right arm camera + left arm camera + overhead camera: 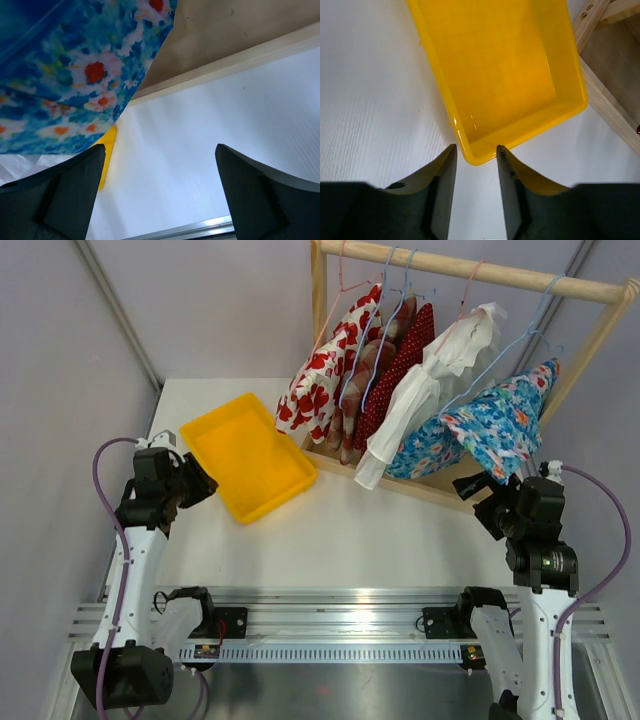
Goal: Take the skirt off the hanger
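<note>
Progress nil: blue floral fabric skirt (495, 425) hangs on its pale blue wire hanger (506, 340), rightmost on the wooden rack (480, 270). Right hand (160, 165) gapes wide and empty just beneath it; left hand (475, 155), narrow and empty, hovers at the yellow plastic tray (510, 65).

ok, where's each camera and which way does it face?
Top external: above and behind the bases, facing down and forward over white table, yellow plastic tray, wooden garment rack, blue floral skirt; both arms, left gripper and right gripper, show.
Left wrist: on the left arm, facing down at a tray corner; its open fingers show.
Right wrist: on the right arm, facing the skirt's hem and rack base; its wide-open fingers show.
Shared: all three see the tray.
</note>
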`<control>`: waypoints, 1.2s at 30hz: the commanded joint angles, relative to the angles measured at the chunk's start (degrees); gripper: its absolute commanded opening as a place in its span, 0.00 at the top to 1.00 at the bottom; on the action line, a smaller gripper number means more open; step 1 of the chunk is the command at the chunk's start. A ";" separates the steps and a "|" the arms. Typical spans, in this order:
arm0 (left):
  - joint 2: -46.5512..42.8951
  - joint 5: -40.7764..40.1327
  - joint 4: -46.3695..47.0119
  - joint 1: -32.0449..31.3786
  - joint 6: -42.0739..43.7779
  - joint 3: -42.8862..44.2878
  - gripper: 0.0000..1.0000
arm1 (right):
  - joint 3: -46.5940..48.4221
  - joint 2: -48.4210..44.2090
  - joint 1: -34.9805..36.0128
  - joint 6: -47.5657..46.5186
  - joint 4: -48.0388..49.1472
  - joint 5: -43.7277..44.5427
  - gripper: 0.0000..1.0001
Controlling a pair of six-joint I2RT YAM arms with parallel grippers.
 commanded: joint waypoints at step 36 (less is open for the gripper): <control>2.44 1.69 0.16 -2.38 1.79 0.89 0.38 | 51.57 32.55 0.29 -16.99 16.87 8.32 0.01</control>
